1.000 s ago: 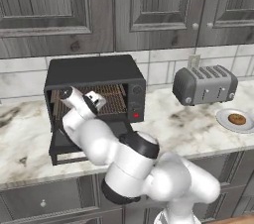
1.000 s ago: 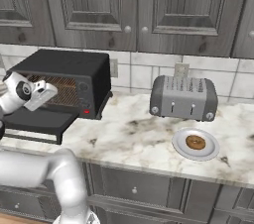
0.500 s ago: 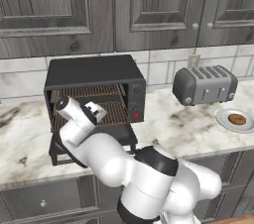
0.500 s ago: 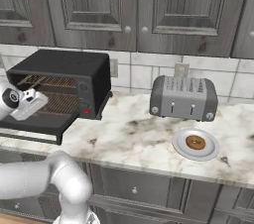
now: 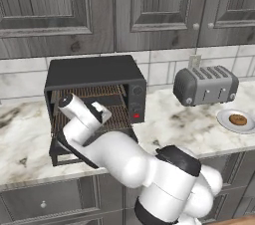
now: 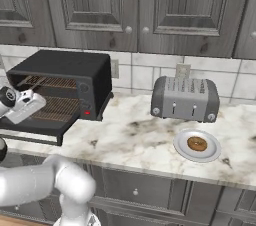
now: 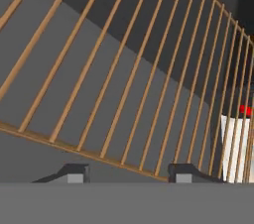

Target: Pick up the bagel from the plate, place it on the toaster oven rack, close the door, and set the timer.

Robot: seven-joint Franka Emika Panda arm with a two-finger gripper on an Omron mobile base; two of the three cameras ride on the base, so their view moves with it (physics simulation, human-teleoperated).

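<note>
Hand view: the gripper sits right at the front edge of the rack, whose copper-brown wires fan away from the two dark finger tips. The tips stand apart with a clear gap between them, and nothing lies in that gap; whether they touch the front wire cannot be told.

In the left base view the hand is at the mouth of the black oven, over the dropped-open door, which lies flat below it. The bagel is well apart from the gripper, far off to its right on the plate at the other end of the marble counter. A silver toaster stands between the oven and the plate, behind them against the tiled wall.

From the right base view the hand shows in front of the oven opening, the bagel resting in the middle of the plate, just in front of the toaster.
</note>
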